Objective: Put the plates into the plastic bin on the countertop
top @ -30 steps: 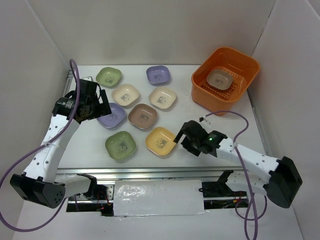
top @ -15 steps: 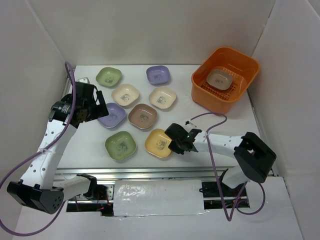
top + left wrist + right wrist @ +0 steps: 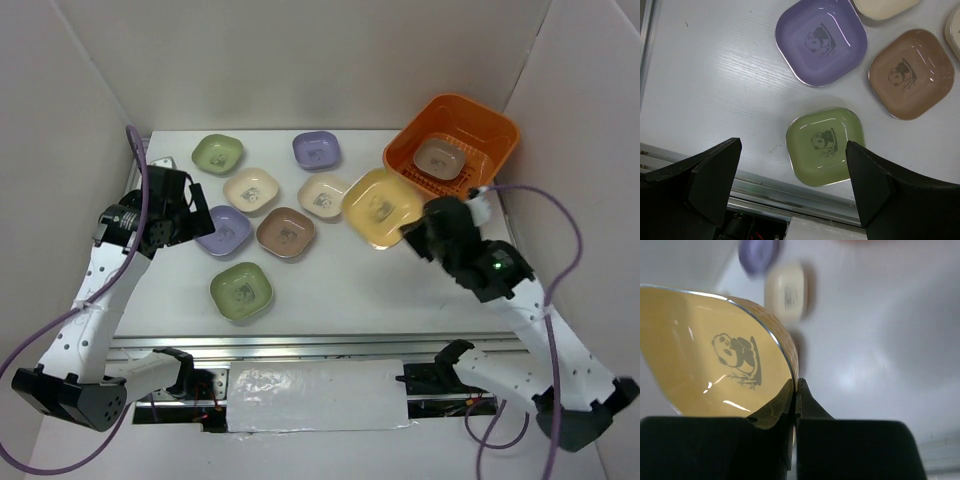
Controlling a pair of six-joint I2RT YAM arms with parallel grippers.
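My right gripper (image 3: pixel 418 236) (image 3: pixel 796 390) is shut on the rim of a yellow plate (image 3: pixel 380 207) (image 3: pixel 715 365) and holds it up in the air, just left of the orange plastic bin (image 3: pixel 497 150). One brownish plate (image 3: pixel 440 156) lies in the bin. On the white countertop (image 3: pixel 340 280) lie two green plates (image 3: pixel 241 290) (image 3: pixel 217 152), two lilac (image 3: pixel 317 149) (image 3: pixel 226 230), two cream (image 3: pixel 251 189) (image 3: pixel 322 194) and one brown (image 3: pixel 285 232). My left gripper (image 3: pixel 185 222) (image 3: pixel 792 172) hangs open above the countertop, left of the nearer lilac plate (image 3: pixel 821 40).
White walls close in the countertop on the left, back and right. A metal rail (image 3: pixel 300 345) (image 3: pixel 765 195) runs along the front edge. Purple cables (image 3: pixel 540 300) trail from both arms.
My right gripper closed on the yellow plate near the front edge, lifted it and carried it up and to the right, to beside the bin. The left gripper shifted slightly and stays open.
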